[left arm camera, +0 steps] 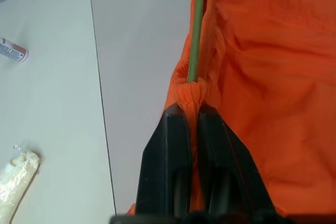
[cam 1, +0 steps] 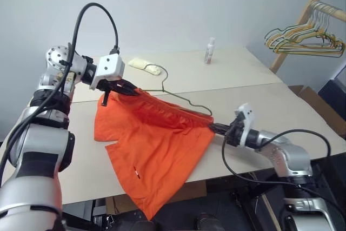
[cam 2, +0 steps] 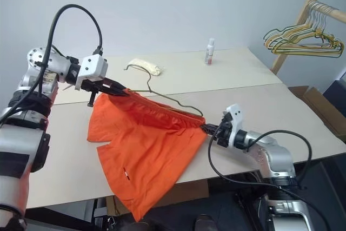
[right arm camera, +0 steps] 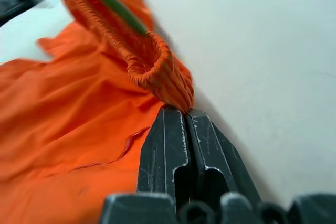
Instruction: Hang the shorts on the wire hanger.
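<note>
Pinching opposite waistband ends, left gripper (cam 1: 128,86) and right gripper (cam 1: 215,128) stretch the limp, light shorts (cam 1: 154,144) along the springy wire hanger (cam 1: 178,97).

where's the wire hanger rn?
In the head views the wire hanger sits mid-table inside the shorts waistband, stretched between the left gripper and right gripper.

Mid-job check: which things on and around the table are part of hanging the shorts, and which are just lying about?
In the job:
- orange shorts, waistband stretched between both end effectors
- wire hanger, running through the waistband
- left end effector, shut on the waistband
- right end effector, shut on the waistband

Lying about:
- small bottle on the far table
- pale wrapped item beside it
- bunch of hangers on the wooden rack
</note>
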